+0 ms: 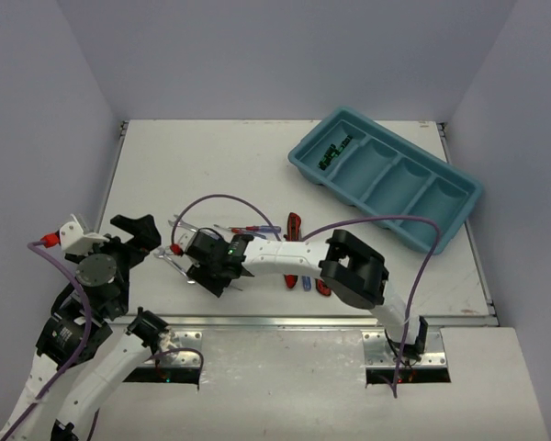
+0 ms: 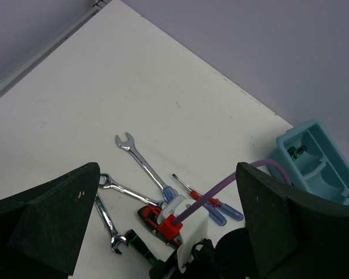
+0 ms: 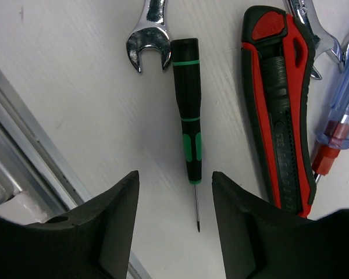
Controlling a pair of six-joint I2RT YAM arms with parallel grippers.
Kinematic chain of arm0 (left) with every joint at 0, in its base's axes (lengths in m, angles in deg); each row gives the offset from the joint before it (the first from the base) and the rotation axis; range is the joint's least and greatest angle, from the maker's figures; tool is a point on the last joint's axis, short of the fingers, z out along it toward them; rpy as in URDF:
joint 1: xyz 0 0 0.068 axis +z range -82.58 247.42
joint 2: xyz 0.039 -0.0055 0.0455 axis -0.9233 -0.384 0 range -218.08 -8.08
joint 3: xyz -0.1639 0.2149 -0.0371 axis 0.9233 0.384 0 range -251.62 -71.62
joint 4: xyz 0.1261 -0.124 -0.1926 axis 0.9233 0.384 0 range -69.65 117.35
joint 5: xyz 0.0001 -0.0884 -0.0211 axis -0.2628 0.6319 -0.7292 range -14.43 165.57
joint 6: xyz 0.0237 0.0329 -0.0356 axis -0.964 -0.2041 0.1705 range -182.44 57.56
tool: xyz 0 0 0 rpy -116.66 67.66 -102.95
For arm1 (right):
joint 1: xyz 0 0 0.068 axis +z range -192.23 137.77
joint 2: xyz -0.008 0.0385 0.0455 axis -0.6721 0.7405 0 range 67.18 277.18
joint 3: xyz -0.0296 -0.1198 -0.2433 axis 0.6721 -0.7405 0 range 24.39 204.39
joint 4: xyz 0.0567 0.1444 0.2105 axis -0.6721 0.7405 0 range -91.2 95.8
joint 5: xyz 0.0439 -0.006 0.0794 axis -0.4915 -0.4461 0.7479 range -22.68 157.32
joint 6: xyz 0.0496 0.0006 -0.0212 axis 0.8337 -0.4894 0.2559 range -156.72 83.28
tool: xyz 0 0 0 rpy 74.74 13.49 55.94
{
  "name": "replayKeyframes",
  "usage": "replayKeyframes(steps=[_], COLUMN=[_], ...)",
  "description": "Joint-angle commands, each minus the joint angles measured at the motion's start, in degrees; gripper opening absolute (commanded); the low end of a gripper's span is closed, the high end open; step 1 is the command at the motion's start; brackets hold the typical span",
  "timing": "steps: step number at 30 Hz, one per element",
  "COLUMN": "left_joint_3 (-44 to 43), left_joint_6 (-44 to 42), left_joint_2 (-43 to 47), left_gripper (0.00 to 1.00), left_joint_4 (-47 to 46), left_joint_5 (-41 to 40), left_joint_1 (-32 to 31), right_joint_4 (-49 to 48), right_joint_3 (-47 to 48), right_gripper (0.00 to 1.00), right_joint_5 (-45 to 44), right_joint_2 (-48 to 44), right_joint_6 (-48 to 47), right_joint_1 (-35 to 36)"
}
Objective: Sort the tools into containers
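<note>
My right gripper [image 3: 174, 181] is open, low over the table, with the tip of a thin black-and-green screwdriver [image 3: 188, 116] lying between its fingers. A silver wrench head [image 3: 149, 40] lies left of that screwdriver, and a red-and-black utility knife [image 3: 279, 110] and a blue-and-red screwdriver [image 3: 337, 116] lie to its right. In the top view the right gripper [image 1: 202, 274] is left of centre. My left gripper [image 1: 143, 237] is open and empty, left of the tools. The teal tray [image 1: 459, 207] has black-and-green screwdrivers [image 1: 335, 150] in its far-left compartment.
The left wrist view shows three wrenches [image 2: 141, 160], two blue-and-red screwdrivers [image 2: 218, 204] and the right wrist with its purple cable [image 2: 221, 189] over them. More red knives [image 1: 294, 227] lie mid-table. The metal rail [image 1: 285, 322] runs along the near edge.
</note>
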Motion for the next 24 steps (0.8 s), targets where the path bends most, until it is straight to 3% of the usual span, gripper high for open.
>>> replayKeyframes(steps=[1, 6, 9, 13, 17, 24], left_joint_3=[-1.5, -1.4, -1.4, -1.4, -1.3, -1.3], left_joint_6=[0.4, 0.4, 0.3, 0.2, 0.0, 0.0], left_joint_2=[-0.1, 0.1, 0.1, 0.5, 0.8, 0.6], left_gripper=[1.00, 1.00, 1.00, 1.00, 1.00, 1.00], left_joint_4=[-0.3, -0.4, -0.5, -0.5, -0.8, -0.8], left_joint_5=[-1.0, -1.0, -0.8, -0.8, -0.6, -0.4], left_joint_1=[0.5, 0.5, 0.5, 0.5, 0.5, 0.5], right_joint_4=[0.0, -0.7, -0.6, -0.6, -1.5, -2.5], right_joint_3=[5.1, 6.0, 6.5, 5.8, 3.6, 0.4], right_gripper=[0.53, 0.51, 0.44, 0.18, 0.02, 0.00], right_joint_5=[-1.9, -2.2, -2.4, -2.3, -2.2, -0.8], right_joint_2=[2.6, 5.5, 6.8, 6.7, 3.9, -4.8], right_joint_6=[-1.6, -2.5, -3.0, -2.6, -1.9, -1.6], right_joint_1=[0.2, 0.2, 0.2, 0.2, 0.2, 0.1])
